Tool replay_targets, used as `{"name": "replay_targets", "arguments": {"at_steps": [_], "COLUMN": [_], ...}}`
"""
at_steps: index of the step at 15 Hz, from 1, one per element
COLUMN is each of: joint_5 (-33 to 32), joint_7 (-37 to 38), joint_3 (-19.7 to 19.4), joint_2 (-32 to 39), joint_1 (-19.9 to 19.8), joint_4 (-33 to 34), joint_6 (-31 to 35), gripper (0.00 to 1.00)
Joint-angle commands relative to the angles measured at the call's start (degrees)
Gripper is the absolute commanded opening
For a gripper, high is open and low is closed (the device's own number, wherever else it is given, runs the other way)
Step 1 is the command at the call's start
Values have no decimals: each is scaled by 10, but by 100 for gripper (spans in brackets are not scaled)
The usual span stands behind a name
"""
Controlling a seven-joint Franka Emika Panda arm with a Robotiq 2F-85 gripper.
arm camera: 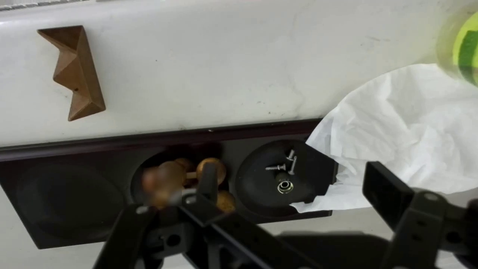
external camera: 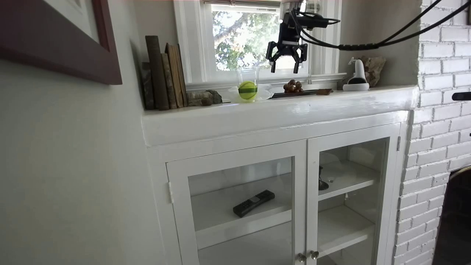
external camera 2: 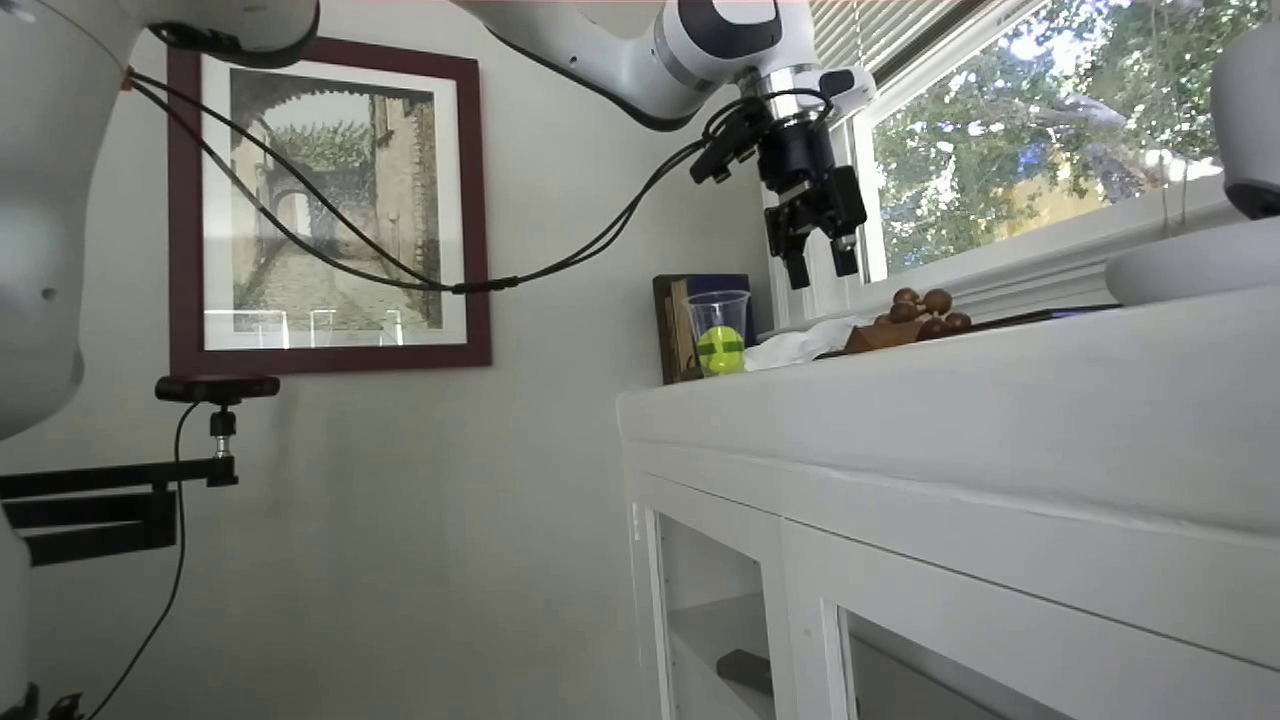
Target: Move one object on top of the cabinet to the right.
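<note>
White paint covers the cabinet (external camera: 235, 121), which runs below the window (external camera: 243, 44), from a pale wall (external camera: 84, 165) on the left to a brick wall (external camera: 441, 66) on the right. At the left end of its top, old books (external camera: 168, 79) stand on end. Next lie a few small lumps (external camera: 213, 96) whose kind I cannot tell, then a clear cup (external camera: 248, 75) with a yellow-green ball (external camera: 247, 94) inside. Within the cabinet, a black handset (external camera: 254, 203) rests on a shelf (external camera: 213, 210). Just beside the cup is crumpled white paper (arm camera: 403, 123), overlapping one end of a dark tray (arm camera: 71, 201). Then come small screws (arm camera: 276, 168) in a round hollow of that tray. In both exterior views my pincer (external camera: 284, 70) hangs above the cabinet's top, spread wide, well apart from the things below. A cluster of brown balls (external camera: 293, 87) sits on the tray. Farther right I find a zigzag brown piece (arm camera: 77, 73), a white-and-black device (external camera: 356, 87) and, just beside it, a rough tan stone (external camera: 373, 70).
</note>
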Motion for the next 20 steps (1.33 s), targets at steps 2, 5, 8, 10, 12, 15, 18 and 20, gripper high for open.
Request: {"name": "replay_targets", "arguments": {"at_steps": [2,5,8,10,12,15,18,20], "joint_5": [12,21,30,32,31,32,35,36], "joint_7": [3,-2,-1,-2,-1,0,1,2], "joint_3": [2,4,7,10,11,12,11,10], "joint_2": [22,33,42,46,50,52,56,58], "joint_1": [-3,-4,-3,-2,-2,-3,-4,-5], "joint_4": [14,18,22,25,27,29,29,29], "joint_6": [25,43,47,47,47,47,50,55], "gripper": [100,100,96,78,63,39,34,47]}}
